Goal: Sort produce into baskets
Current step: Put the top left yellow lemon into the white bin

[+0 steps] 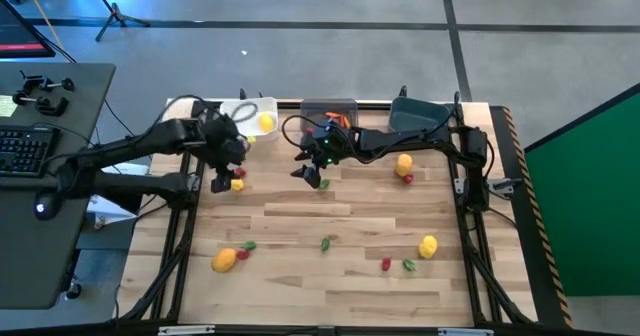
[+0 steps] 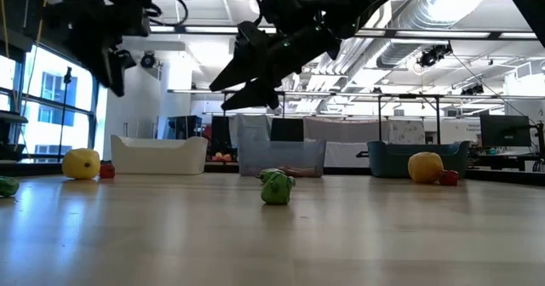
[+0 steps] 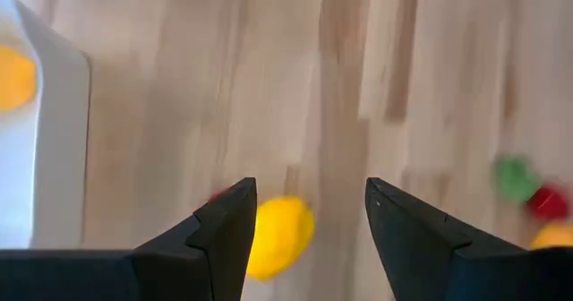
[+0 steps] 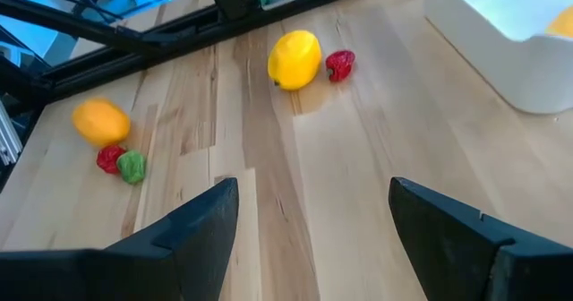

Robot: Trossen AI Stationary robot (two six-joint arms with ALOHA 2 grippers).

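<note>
You see the left gripper [image 1: 225,181] half open above a yellow fruit [image 1: 237,184] near the white bin [image 1: 262,106], right gripper [image 1: 308,173] wide over a green piece [image 1: 323,184], grey bin [image 1: 329,106] behind.

In the left wrist view, a yellow fruit [image 3: 279,236] is partly covered by the left gripper [image 3: 309,213], and a red bit beside it is barely seen. The white bin [image 3: 55,140] is cut off by the edge. What lies in the grey bin [image 1: 328,109] looks orange.
</note>
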